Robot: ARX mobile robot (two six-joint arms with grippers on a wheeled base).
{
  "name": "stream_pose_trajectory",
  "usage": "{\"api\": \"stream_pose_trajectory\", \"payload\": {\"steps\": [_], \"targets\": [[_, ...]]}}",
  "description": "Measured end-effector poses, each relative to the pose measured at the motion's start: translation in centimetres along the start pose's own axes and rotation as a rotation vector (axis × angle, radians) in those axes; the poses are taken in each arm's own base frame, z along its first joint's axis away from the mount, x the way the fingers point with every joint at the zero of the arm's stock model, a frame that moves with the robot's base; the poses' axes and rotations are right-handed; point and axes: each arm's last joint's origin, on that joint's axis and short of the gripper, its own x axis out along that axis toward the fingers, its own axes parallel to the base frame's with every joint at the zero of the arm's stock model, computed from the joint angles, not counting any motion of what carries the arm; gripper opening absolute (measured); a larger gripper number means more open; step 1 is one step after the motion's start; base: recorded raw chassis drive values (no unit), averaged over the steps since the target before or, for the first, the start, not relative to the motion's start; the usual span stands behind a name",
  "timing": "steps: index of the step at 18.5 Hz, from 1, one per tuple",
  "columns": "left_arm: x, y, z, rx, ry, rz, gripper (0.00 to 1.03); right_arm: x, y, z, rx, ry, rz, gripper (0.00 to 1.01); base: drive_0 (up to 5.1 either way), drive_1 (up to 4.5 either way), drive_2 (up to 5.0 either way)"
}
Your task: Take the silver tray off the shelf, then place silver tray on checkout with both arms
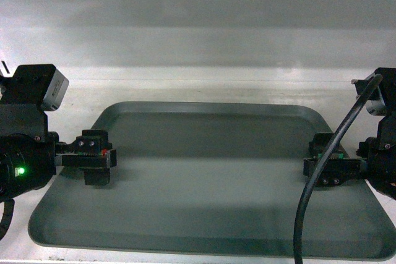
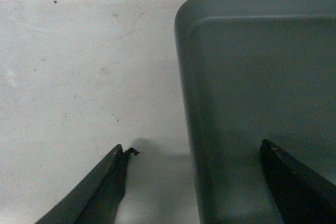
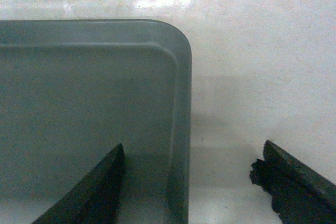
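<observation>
White shelf, silver tray front edge in view, grippers straddling rims

In the head view the silver tray reaches almost to the right edge, but its near right corner is in view. A black cable hides a strip of it. Both wrist views crop each end effector's fingers at the bottom edge.

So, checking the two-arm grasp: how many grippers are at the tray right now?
2. The left gripper straddles the silver tray's left rim, open. The right gripper straddles the right rim, also open. The tray lies on the shelf.
</observation>
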Motion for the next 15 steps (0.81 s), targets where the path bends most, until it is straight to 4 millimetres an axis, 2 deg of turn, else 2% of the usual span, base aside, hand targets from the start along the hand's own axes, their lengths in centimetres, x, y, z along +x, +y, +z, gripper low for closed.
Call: {"api": "stream_pose_trajectory", "payload": {"steps": [3,7,8,12,15], "targets": [[-0.1,-0.6,-0.1,0.008,-0.004,-0.024,0.41,-0.1,0.6,-0.1,-0.008,-0.003,0.008,0.44,0.0,0.00,0.0],[-0.4,-0.6,-0.2,-0.007,-0.009,-0.012,0.06,-0.1,0.7,-0.1,-0.006,-0.010,-0.002,0.08,0.0,0.00,0.0],[-0.6,-0.6,-0.2,-0.041,-0.008,-0.014,0.03,-0.2,0.6,-0.1,0.023,-0.017,-0.009,0.03,0.0,0.00,0.0],[-1.5,-0.8,-0.2,-0.074,-0.001,-0.022,0.03,-0.6,0.6,0.0,0.033,-0.018,-0.012,0.03,0.0,0.00,0.0],[-2.6,-0.9,0.9,-0.076,-0.033,-0.038,0.03,-1.4,0.4,1.1,0.030,-0.054,-0.019,0.03,0.0,0.00,0.0]]}}
